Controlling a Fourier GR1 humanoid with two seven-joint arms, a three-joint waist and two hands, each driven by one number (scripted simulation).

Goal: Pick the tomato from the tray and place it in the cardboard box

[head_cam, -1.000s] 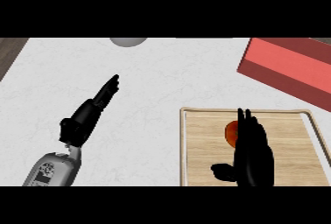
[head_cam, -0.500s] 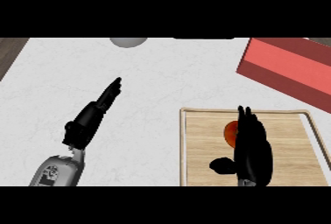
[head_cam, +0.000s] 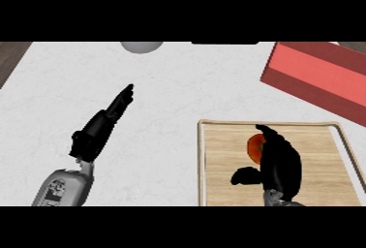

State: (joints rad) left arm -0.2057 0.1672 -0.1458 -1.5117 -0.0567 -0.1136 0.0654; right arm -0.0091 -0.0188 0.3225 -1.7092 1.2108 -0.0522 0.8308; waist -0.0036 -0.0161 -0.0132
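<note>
Right robot hand point(head_cam: 279, 162), fingers partly curled, covers the tomato point(head_cam: 253, 147) on the wooden tray point(head_cam: 322, 164); it should curl fully around before lifting toward the red box point(head_cam: 322, 77).

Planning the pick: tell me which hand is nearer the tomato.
Right. The right hand is over the tray, right against the tomato and partly covering it. The left hand is out over the bare counter, well left of the tray.
</note>
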